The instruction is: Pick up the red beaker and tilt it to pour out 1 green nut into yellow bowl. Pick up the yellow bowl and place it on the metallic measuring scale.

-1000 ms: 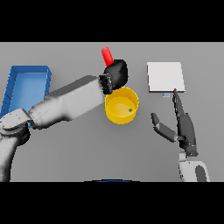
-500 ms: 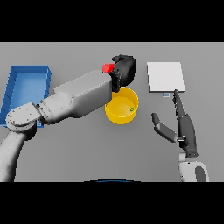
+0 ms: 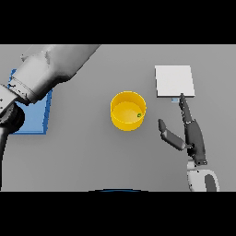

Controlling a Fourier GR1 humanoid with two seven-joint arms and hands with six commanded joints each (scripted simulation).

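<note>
Since half a second ago, our left arm [image 3: 50, 69] is swinging up and left of the yellow bowl [image 3: 128, 111], carrying the red beaker and left hand out of sight. We are seeing one green nut [image 3: 139, 115] lying inside the bowl. Right of the bowl, our right hand [image 3: 191, 136] is resting with fingers straight and spread, apart from it. Beyond the bowl's right sits the metallic scale [image 3: 174, 81]; far left, a blue tray [image 3: 40, 115].
</note>
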